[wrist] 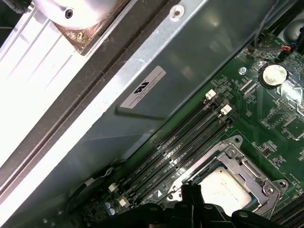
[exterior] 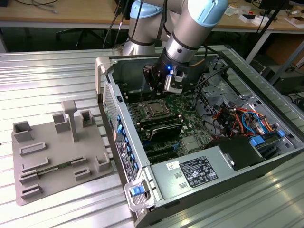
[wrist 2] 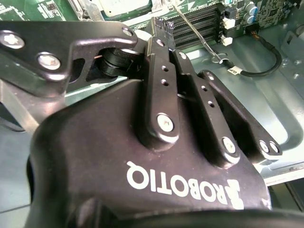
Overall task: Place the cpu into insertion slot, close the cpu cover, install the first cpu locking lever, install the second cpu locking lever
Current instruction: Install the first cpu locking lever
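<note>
cpu point(wrist: 221, 190): likely light, stiff, fragile, so edge-hold only; end effector point(wrist: 189, 191) just beside it looks closed, empty.

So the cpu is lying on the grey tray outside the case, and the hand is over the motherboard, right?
Not the first part. The cpu lies in the insertion slot on the motherboard, not on the grey tray; the first wrist view shows it. The hand is over the motherboard, as you said.

Grey fixture point(exterior: 52, 142) (beside computer case point(exterior: 128, 73))
</note>
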`<action>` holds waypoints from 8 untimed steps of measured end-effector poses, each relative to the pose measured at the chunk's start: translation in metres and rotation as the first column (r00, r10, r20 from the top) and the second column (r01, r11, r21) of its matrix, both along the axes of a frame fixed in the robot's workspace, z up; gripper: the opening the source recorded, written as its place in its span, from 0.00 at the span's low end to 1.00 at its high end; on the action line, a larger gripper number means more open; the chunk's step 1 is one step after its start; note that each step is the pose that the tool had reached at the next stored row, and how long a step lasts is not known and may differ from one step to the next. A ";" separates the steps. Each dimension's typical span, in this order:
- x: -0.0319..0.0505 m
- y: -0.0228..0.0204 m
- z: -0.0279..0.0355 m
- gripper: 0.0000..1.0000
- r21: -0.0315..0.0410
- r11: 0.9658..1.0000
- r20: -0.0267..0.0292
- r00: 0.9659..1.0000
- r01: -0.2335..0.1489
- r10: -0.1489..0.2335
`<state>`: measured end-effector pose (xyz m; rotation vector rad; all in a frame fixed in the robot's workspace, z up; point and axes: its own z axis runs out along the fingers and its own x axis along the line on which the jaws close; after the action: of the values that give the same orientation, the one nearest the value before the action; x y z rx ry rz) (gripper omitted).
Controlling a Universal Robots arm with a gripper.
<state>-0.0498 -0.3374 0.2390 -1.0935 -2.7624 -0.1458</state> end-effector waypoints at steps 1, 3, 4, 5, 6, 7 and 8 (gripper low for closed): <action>0.0000 0.0000 0.0000 0.11 0.000 1.000 0.000 1.000 -0.008 0.008; 0.0000 0.0000 0.0000 0.11 0.001 1.000 0.000 1.000 -0.015 0.015; 0.0000 0.0000 0.0000 0.11 0.001 1.000 0.000 1.000 -0.021 0.021; 0.0000 0.0000 0.0000 0.11 0.001 1.000 0.000 1.000 -0.025 0.025; 0.0000 0.0000 0.0000 0.11 0.001 1.000 0.000 1.000 -0.028 0.028; 0.0000 0.0000 0.0000 0.11 0.001 0.999 0.000 0.999 -0.037 0.037; 0.0000 0.0000 0.0000 0.11 0.001 0.999 0.000 0.999 -0.043 0.043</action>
<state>-0.0497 -0.3374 0.2390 -1.0334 -2.7829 -0.1422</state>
